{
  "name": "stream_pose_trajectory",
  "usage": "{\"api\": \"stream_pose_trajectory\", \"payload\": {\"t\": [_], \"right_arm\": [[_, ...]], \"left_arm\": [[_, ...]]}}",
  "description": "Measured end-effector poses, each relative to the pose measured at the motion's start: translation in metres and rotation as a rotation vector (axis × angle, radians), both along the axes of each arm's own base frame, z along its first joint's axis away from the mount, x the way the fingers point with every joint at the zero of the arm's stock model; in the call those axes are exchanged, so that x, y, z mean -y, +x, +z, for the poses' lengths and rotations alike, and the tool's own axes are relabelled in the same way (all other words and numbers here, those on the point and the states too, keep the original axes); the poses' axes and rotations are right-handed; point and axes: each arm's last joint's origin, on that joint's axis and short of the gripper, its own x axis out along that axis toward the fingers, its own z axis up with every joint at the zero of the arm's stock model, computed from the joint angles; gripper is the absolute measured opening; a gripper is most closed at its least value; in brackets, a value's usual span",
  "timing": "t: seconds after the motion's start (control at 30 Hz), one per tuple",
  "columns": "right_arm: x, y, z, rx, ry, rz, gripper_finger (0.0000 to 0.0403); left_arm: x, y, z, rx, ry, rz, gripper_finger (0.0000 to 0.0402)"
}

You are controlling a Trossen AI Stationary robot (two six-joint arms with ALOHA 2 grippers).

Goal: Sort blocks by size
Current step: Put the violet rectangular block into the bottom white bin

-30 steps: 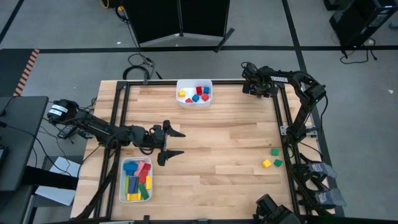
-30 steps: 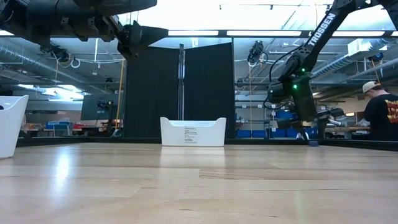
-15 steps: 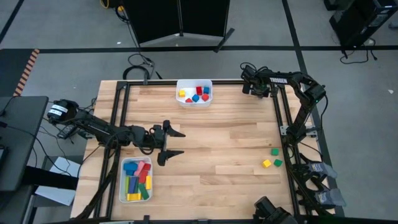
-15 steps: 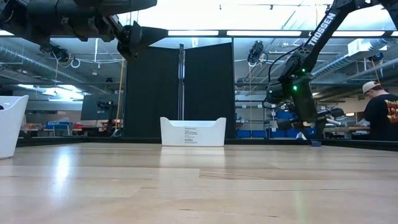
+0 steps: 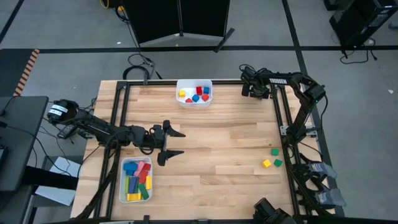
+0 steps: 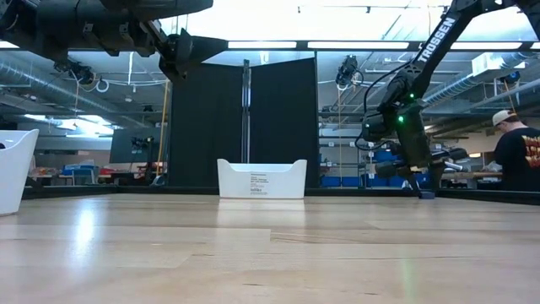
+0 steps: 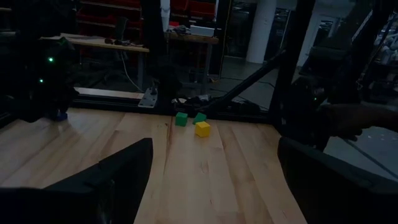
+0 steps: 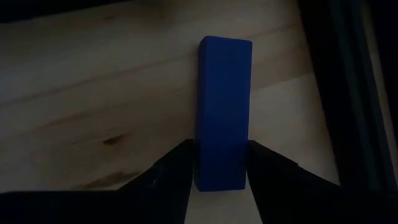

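My right gripper (image 5: pixel 247 88) is low at the table's far right corner, shut on a blue bar (image 8: pixel 224 106) that lies on the wood; the bar also shows in the low view (image 6: pixel 424 195). My left gripper (image 5: pixel 176 144) hovers open and empty above the table's left middle. Three loose cubes lie near the right edge: a green one (image 5: pixel 274 151), a yellow one (image 5: pixel 267 163) and another green one (image 5: pixel 278 162). They show in the left wrist view too, the yellow one (image 7: pixel 203 129) nearest. The other blocks lie in two white trays. My right gripper pinches the blue bar's two long sides (image 8: pixel 205 163) between its two fingers, near one end of the bar. The fingers come from above and lie across the bar. The bar lies flat on the table.
A white tray (image 5: pixel 194 83) with small cubes stands at the far edge. Another white tray (image 5: pixel 124 180) with longer bars stands at the near left. The black frame rail (image 5: pixel 279 118) runs along the right edge, close to the blue bar. A person (image 6: pixel 516 156) stands beyond the table.
My right arm has sunk a little at the far right corner, its gripper staying at the blue bar.
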Motion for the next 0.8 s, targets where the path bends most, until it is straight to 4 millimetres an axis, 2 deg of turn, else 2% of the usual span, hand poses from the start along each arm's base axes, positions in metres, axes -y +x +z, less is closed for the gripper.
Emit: {"api": "stream_pose_trajectory", "payload": {"t": [0.8], "right_arm": [[-0.010, 0.008, -0.003, 0.036, 0.065, 0.089, 0.0149]], "left_arm": [[0.000, 0.000, 0.000, -0.001, 0.000, -0.006, 0.0353]]}}
